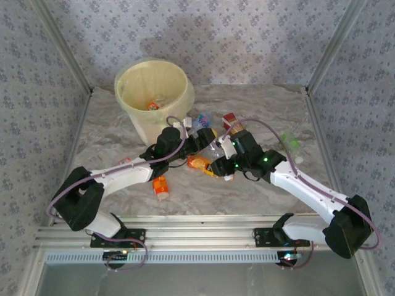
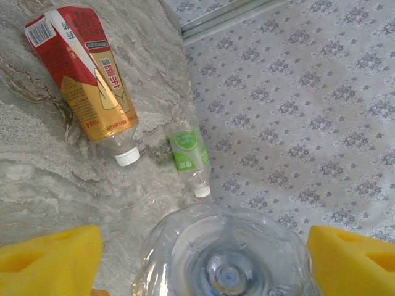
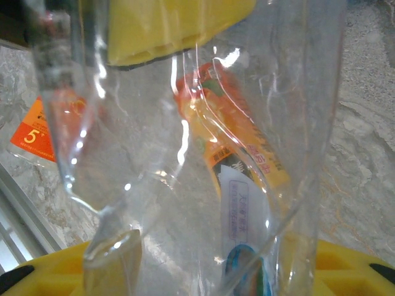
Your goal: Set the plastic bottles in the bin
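Cream bin (image 1: 143,121) upright with 1 orange-labelled bottle (image 1: 153,105) inside, plastic bottles (image 1: 160,187) lying scattered nearby, 1 clear bottle (image 3: 185,154) crumpled

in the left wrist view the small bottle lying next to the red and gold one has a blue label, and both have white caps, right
Not quite. The small bottle has a green label, not a blue one, as the left wrist view shows. The rest holds: it lies next to the red and gold bottle, and both have white caps.
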`<move>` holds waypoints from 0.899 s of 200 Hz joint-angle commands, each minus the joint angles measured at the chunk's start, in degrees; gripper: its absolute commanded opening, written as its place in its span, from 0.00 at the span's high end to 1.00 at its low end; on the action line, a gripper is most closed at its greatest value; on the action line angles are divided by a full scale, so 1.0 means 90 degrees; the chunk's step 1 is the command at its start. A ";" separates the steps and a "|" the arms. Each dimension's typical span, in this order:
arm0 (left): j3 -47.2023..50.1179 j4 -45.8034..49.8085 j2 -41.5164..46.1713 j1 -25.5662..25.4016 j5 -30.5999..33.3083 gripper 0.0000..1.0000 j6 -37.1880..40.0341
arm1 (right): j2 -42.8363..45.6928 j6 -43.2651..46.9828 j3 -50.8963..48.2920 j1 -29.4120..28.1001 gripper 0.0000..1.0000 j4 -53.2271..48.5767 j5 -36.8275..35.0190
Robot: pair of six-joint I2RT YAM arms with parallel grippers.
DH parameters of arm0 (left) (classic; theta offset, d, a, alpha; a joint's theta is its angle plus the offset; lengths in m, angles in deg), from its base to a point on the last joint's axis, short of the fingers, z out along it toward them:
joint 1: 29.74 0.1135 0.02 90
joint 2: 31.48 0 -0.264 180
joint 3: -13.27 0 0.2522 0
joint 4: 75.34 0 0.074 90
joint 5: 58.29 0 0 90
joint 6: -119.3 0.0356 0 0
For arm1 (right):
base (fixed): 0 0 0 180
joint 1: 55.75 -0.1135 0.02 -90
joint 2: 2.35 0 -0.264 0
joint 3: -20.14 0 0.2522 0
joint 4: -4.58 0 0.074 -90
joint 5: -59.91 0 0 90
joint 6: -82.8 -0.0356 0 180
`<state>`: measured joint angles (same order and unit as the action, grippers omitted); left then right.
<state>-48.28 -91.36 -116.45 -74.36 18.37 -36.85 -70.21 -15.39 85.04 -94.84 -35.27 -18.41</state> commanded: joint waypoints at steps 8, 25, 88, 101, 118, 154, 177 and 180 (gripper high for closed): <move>-0.0281 -0.0033 -0.0073 -0.0002 -0.0250 0.22 0.0005 | 0.0064 -0.0106 0.0084 -0.0057 0.46 -0.0089 -0.0282; -0.0303 0.0055 -0.0046 -0.0015 -0.0247 0.26 0.0067 | 0.0049 -0.0135 0.0114 -0.0070 0.46 -0.0091 -0.0329; -0.0461 0.0588 0.0172 -0.0039 -0.0221 0.48 0.0429 | -0.0027 -0.0252 0.0217 -0.0099 0.44 -0.0118 -0.0358; -0.0495 0.0686 0.0220 -0.0043 -0.0220 0.50 0.0483 | -0.0039 -0.0277 0.0251 -0.0119 0.42 -0.0119 -0.0363; -0.0570 0.0876 0.0279 -0.0037 -0.0212 0.50 0.0611 | -0.0006 -0.0296 0.0256 -0.0147 0.37 -0.0090 -0.0350; -0.0999 0.1884 0.0578 0.0069 -0.0101 0.51 0.1226 | 0.0356 -0.0394 0.0101 -0.0188 0.21 0.0084 -0.0266; -0.1494 0.2631 0.0710 0.0224 -0.0104 0.51 0.1700 | 0.0769 -0.0416 -0.0097 -0.0185 0.15 0.0241 -0.0128; -0.1560 0.2726 0.0719 0.0243 -0.0129 0.51 0.1761 | 0.0828 -0.0418 -0.0118 -0.0187 0.14 0.0262 -0.0106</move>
<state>-56.17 -74.71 -113.41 -73.72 17.16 -27.58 -67.76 -18.54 85.24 -96.16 -34.98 -20.64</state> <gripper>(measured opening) 0.506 0.831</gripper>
